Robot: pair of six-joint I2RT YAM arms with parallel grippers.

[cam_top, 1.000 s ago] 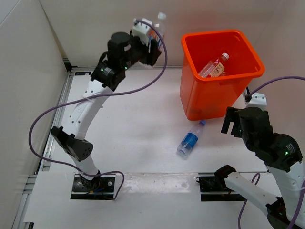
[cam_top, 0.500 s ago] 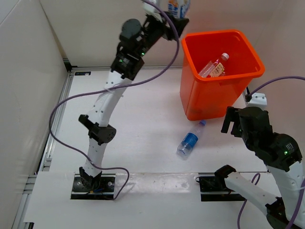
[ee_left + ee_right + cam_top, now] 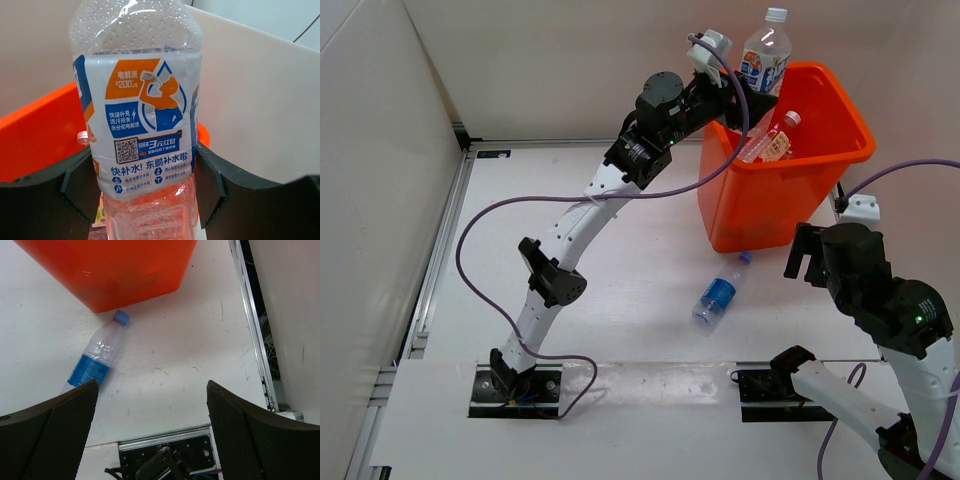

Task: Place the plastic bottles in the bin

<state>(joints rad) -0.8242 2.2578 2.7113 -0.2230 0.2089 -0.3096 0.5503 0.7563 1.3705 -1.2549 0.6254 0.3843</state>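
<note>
My left gripper [image 3: 748,88] is shut on a clear bottle with a blue, white and orange label [image 3: 764,54] and holds it upright over the back-left rim of the orange bin [image 3: 760,205]. In the left wrist view the bottle [image 3: 142,130] fills the gap between my fingers, with the bin's rim [image 3: 35,125] behind it. A bottle with a white-red label [image 3: 770,138] lies inside the bin. A blue-label bottle [image 3: 719,292] lies on the table just in front of the bin; it also shows in the right wrist view [image 3: 95,362]. My right gripper [image 3: 812,255] is open and empty, right of that bottle.
White walls close in the table at the left, back and right. A metal rail [image 3: 255,325] runs along the table's right edge. The arms' black base plates [image 3: 520,390] sit at the near edge.
My left arm has swung right with the bottle, from the back wall to over the bin's rim. The right arm and the bottle on the table have not moved.
</note>
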